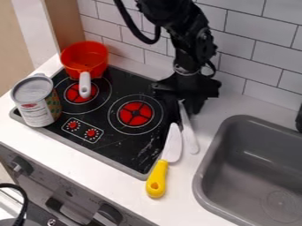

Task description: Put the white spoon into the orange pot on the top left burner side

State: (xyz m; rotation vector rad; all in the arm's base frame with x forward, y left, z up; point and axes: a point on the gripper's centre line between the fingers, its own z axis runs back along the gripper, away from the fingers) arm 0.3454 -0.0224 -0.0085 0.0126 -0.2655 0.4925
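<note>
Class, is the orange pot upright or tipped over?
Upright: the orange pot has its open mouth facing up, and its white handle points toward the camera.

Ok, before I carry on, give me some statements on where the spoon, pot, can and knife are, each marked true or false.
1. The white spoon is near the end effector. True.
2. The can stands left of the orange pot's handle. True.
3. The white spoon is inside the orange pot. False: it is outside the pot.
4. The knife lies in the sink. False: its yellow handle rests on the counter.
</note>
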